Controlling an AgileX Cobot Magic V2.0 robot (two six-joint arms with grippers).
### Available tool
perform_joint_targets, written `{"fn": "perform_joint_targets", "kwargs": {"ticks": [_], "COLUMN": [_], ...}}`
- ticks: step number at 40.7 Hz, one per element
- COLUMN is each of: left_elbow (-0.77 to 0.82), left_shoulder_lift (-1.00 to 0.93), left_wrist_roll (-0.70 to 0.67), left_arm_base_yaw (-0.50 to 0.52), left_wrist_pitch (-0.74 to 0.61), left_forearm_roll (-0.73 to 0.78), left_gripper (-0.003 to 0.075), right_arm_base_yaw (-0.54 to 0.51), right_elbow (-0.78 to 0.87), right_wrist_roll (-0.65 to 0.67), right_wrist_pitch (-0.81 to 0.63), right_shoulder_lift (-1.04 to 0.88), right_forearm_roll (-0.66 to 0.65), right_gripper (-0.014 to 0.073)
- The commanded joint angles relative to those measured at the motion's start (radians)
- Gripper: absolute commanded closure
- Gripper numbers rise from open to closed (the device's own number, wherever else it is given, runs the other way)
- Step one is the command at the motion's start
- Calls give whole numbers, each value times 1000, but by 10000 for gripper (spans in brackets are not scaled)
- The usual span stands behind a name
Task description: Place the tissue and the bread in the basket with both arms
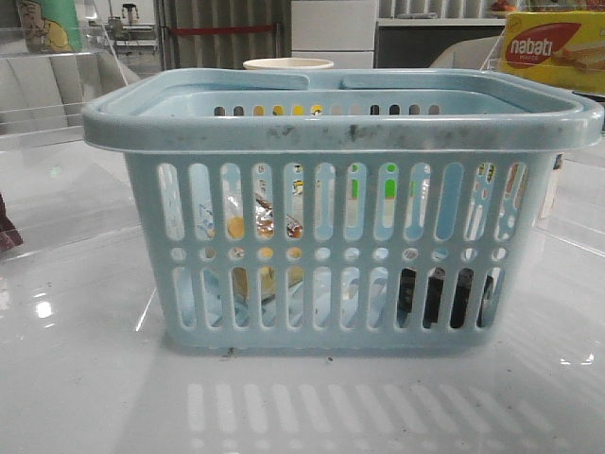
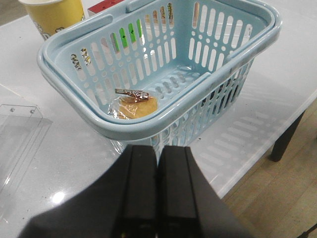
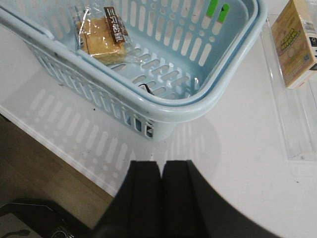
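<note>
Lying inside basket [image 1: 340, 128]: bread [image 3: 101, 39], tissue [image 1: 444, 295]; both end effectors closed.

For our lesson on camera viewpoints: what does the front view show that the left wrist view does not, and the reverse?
Only the front view shows the nabati box behind the basket and the dark tissue through the slots at the basket's lower right.

Only the left wrist view shows the left gripper, its fingers together and holding nothing, plus the wooden floor.

Both show the light blue basket with the bread inside, and a cup beyond it.
</note>
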Motion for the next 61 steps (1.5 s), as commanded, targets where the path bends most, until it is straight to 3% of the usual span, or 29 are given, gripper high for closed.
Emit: {"fn": "perform_joint_targets", "kwargs": {"ticks": [1, 16, 21, 32, 45, 54, 61], "left_elbow": [-30, -2, 51, 319, 557, 626, 636], "left_shoulder_lift": [1, -49, -120, -384, -650, -678, -678], "left_wrist_roll": [-9, -9, -9, -9, -9, -14, -251], "left_arm_base_yaw": [-6, 22, 133, 468, 711, 717, 642], "left_wrist_pitch": [-87, -90, -157, -455, -508, -558, -566], "left_forearm_roll": [-17, -17, -17, -17, -21, -10, 202], "left_gripper": [629, 629, 629, 629, 629, 629, 629], "right_arm_base_yaw": [0, 0, 0, 0, 0, 0, 0], "right_elbow": [-25, -25, -25, -25, -25, -25, -25], "right_wrist_roll": [-10, -10, -10, -10, -10, -10, -10], "right_wrist_pitch": [-61, -60, -60, -60, -60, -60, -61], "right_shoulder_lift": [-2, -2, -2, -2, -2, -2, -2], "right_forearm_roll": [-10, -10, -10, -10, -10, -10, -10], "right_gripper": [537, 537, 537, 537, 537, 537, 537]}}
